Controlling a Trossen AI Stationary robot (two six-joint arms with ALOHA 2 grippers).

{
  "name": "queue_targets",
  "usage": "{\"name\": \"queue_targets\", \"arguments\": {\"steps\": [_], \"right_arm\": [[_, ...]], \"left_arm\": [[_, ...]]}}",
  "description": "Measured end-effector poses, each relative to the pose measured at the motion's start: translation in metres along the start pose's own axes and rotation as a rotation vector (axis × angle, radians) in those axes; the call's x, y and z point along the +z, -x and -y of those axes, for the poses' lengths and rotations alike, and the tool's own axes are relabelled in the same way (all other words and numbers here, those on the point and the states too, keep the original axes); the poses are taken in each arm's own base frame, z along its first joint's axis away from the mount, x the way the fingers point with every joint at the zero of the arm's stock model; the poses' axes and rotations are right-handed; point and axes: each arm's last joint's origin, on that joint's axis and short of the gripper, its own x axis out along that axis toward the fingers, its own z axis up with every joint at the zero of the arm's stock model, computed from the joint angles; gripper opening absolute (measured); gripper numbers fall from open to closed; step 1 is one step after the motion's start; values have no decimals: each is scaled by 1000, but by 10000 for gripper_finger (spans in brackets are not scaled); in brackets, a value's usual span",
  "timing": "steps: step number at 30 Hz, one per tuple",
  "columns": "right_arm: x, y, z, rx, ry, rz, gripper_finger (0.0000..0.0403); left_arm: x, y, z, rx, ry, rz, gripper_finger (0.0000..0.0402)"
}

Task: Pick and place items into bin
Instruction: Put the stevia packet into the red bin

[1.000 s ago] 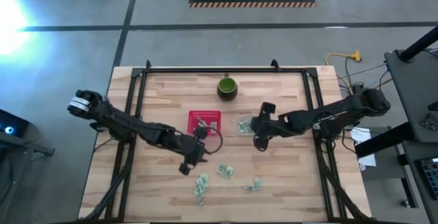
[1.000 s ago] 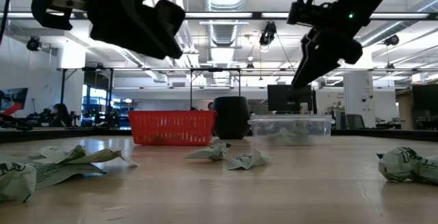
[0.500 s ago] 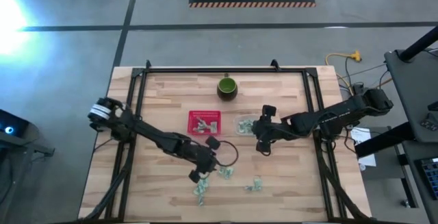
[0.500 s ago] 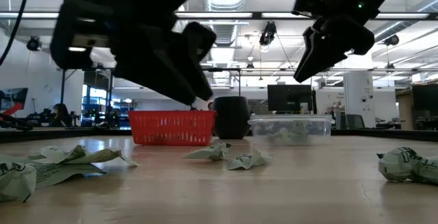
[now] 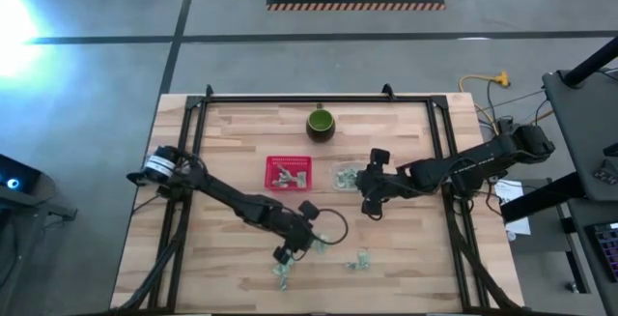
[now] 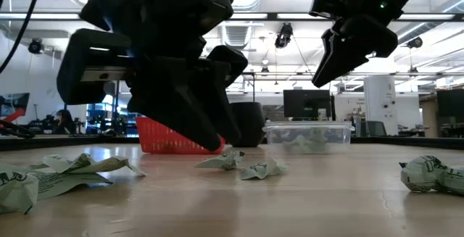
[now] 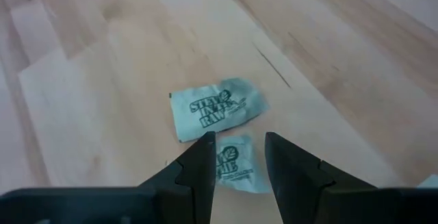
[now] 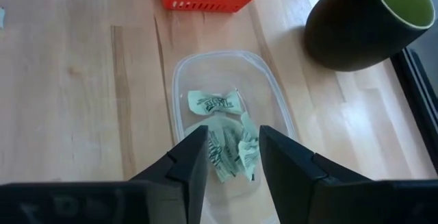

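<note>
Sweetener packets, pale green and white: two lie flat on the wooden desk directly ahead of the left tool, the larger packet printed side up and the smaller packet partly showing between the fingers. A loose group of packets lies on the desk on the near side of the red basket, well apart from it. Several more packets rest inside the red basket. Crumpled packets also sit in the clear plastic tub, just beside the basket.

Left tool: reaching low over the desk on the near side of the red basket, fingers apart, nothing held.

Right tool: suspended above the clear plastic tub, fingers apart, nothing held.

Dark green cup: upright on the far side of the basket, pale green inside, near the tub.
</note>
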Motion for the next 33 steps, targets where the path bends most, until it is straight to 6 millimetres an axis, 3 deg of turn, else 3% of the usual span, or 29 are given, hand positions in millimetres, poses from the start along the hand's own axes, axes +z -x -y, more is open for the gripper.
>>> {"name": "queue_targets", "arguments": {"steps": [27, 33], "right_arm": [[0, 0, 0, -1, -12, -2, 114], [0, 0, 0, -1, -12, 0, 112]], "left_arm": [[-10, -2, 6, 51, 23, -33, 109], [-13, -13, 9, 45, 39, -43, 109]]}}
